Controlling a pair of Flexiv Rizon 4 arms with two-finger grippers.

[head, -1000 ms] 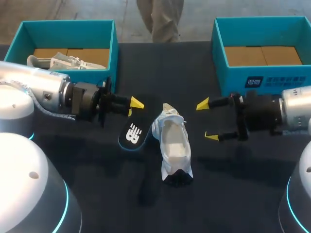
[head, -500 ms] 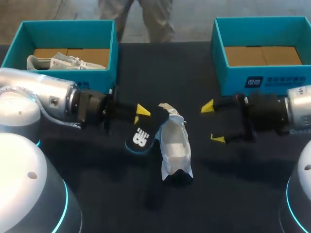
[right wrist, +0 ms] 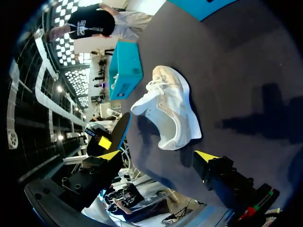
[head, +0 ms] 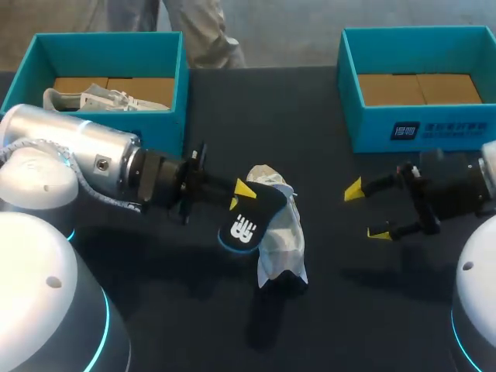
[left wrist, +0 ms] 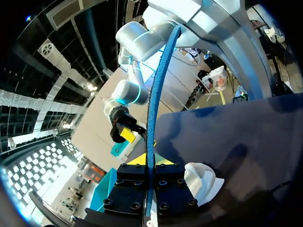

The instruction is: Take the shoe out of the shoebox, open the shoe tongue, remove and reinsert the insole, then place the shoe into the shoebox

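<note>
Between the clenched fingers of the left claw (head: 239, 195) sat the removed insole (head: 246, 225), against the unboxed shoe (head: 283, 240) just ahead, the right claw (head: 366, 211) released nearby; reinsertion and boxing were apparently left to do.

Left gripper (head: 241, 193) pushed forward with the insole (head: 249, 221) clamped. Insole stayed at about the same height above the desk (head: 349, 310), its far end reaching the shoe (head: 284, 242) just ahead of the gripper. Right gripper (head: 366, 210) pulled back, leaving the shoe farther ahead of it.
</note>
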